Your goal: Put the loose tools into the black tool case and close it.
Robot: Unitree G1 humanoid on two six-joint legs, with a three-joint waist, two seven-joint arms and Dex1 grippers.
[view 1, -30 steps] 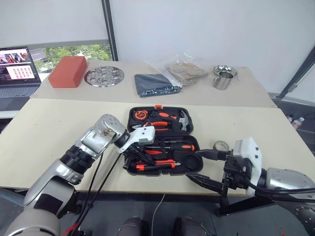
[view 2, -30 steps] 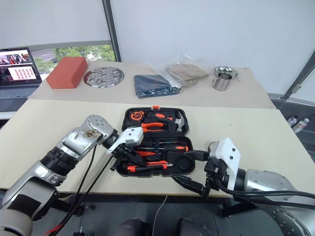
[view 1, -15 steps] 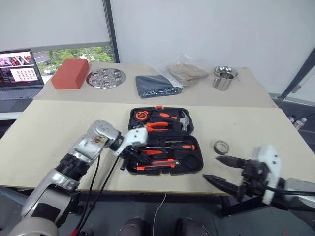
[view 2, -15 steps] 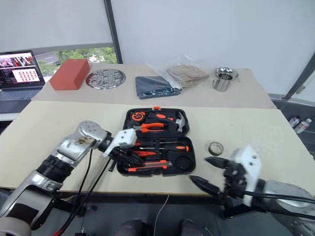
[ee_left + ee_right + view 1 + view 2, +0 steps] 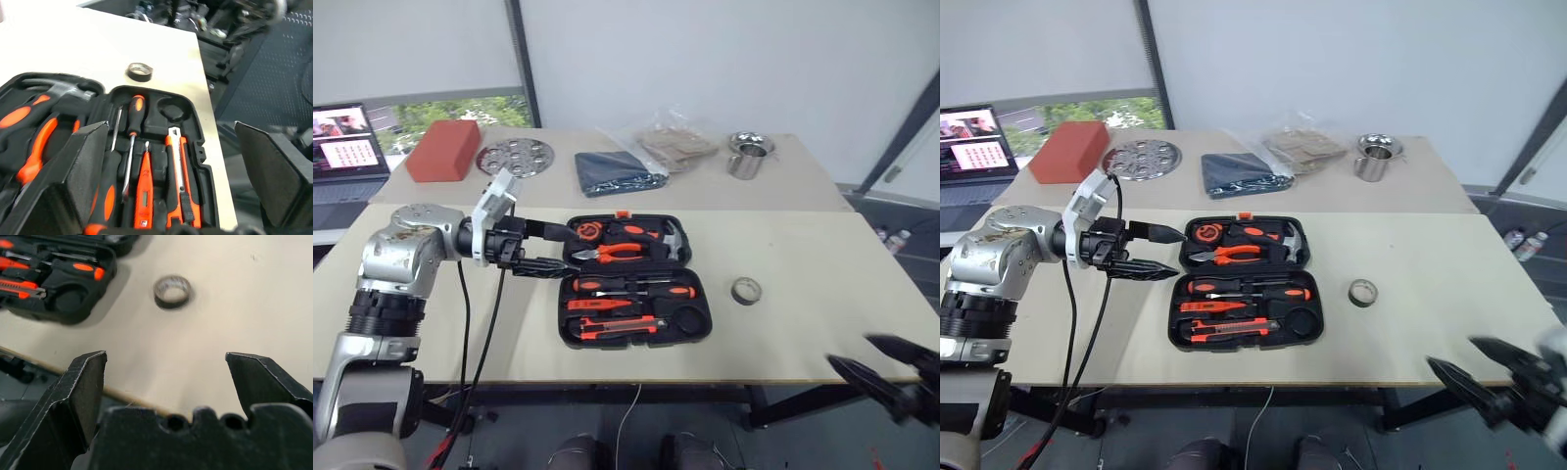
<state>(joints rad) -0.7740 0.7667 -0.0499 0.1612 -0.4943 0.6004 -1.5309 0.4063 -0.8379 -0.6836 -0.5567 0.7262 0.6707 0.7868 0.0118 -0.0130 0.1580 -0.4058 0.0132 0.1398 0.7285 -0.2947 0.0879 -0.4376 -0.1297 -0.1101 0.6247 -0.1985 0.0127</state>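
no legible text anywhere

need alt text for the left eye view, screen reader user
An open black tool case lies on a beige table, holding pliers, a hammer, screwdrivers and a utility knife, with a small tape roll loose on the table to its right. The left claw hangs open beside the case's left edge; the right claw, also open, has its fingertips over the table's near right corner.
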